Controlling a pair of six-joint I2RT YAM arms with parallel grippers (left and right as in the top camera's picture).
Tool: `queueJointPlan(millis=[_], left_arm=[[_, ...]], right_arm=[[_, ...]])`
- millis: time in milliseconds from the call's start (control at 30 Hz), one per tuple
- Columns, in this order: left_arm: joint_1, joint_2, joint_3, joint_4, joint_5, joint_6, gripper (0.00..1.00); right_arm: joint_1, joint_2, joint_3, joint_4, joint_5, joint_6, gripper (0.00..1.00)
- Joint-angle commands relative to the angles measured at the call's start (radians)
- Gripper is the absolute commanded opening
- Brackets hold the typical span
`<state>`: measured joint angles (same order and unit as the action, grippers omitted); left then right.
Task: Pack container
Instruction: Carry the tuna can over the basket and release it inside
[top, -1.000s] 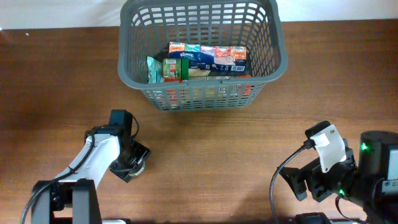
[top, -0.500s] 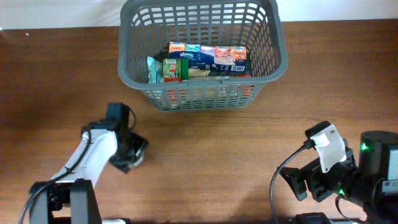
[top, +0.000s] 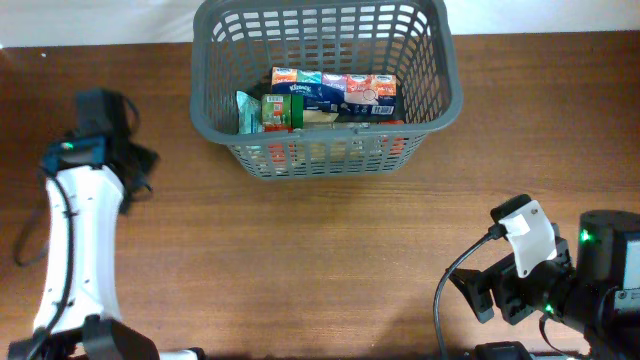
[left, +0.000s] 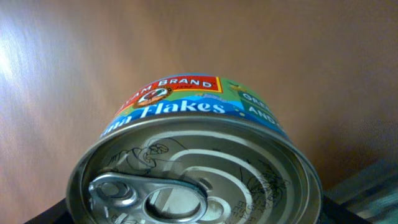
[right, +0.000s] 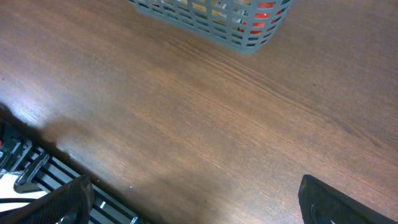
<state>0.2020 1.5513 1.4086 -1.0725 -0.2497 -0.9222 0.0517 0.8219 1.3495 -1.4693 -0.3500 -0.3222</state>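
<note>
The container (top: 322, 160) is sitting at 12 o'clock on the tabletop (top: 330, 250), mouth upward so goods can be lowered in over the rim. Inside, a row of cartons (top: 335, 88) is lying along its 12 o'clock wall, and a green packet (top: 262, 112) is standing toward 9 o'clock.

At 9 o'clock of the container, the left pincer (top: 135, 170) is carrying a tuna can (left: 199, 168). The can's pull-tab lid is facing the wrist camera. The fingers are showing at the can's two sides, with the can hanging clear of the wood, probably on its way to the rim.

At 5 o'clock, the right pincer (right: 193, 186) is gaping wide and holding nothing. It is hovering well above the tabletop, out of the carrying path.
</note>
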Motion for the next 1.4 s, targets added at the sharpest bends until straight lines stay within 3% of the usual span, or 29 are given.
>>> queueJointPlan(millis=[0,100,333,600,967,1000,1033,1067,1233,1367], left_arm=[[-0.005,-0.014,0.22,0.125,-0.148,0.303,0.02],[-0.047,-0.014,0.346,0.314,-0.026,0.576,0.02],[-0.224,-0.008,0.422,0.539,0.2,0.945,0.02],[-0.412,0.146,0.423,0.502,0.19,1.055,0.02],[-0.423,0.312,0.462,0.541,0.156,1.051,0.03],[-0.423,0.315,0.462,0.548,0.154,1.051,0.13],[-0.422,0.316,0.462,0.559,0.148,1.051,0.51],[-0.423,0.317,0.462,0.571,0.138,1.051,0.99],[-0.433,0.295,0.523,0.556,0.094,1.05,0.99],[-0.452,0.232,0.581,0.437,0.096,1.037,0.99]], right_arm=[[-0.007,-0.001,-0.003,0.0,-0.009,0.002,0.99],[-0.007,-0.001,-0.003,0.0,-0.009,0.002,0.99],[-0.007,-0.001,-0.003,0.0,-0.009,0.002,0.99],[-0.007,-0.001,-0.003,0.0,-0.009,0.002,0.99],[-0.007,-0.001,-0.003,0.0,-0.009,0.002,0.99],[-0.007,-0.001,-0.003,0.0,-0.009,0.002,0.99],[-0.007,-0.001,-0.003,0.0,-0.009,0.002,0.99],[-0.007,-0.001,-0.003,0.0,-0.009,0.002,0.99],[-0.007,-0.001,-0.003,0.0,-0.009,0.002,0.99],[-0.007,-0.001,-0.003,0.0,-0.009,0.002,0.99]])
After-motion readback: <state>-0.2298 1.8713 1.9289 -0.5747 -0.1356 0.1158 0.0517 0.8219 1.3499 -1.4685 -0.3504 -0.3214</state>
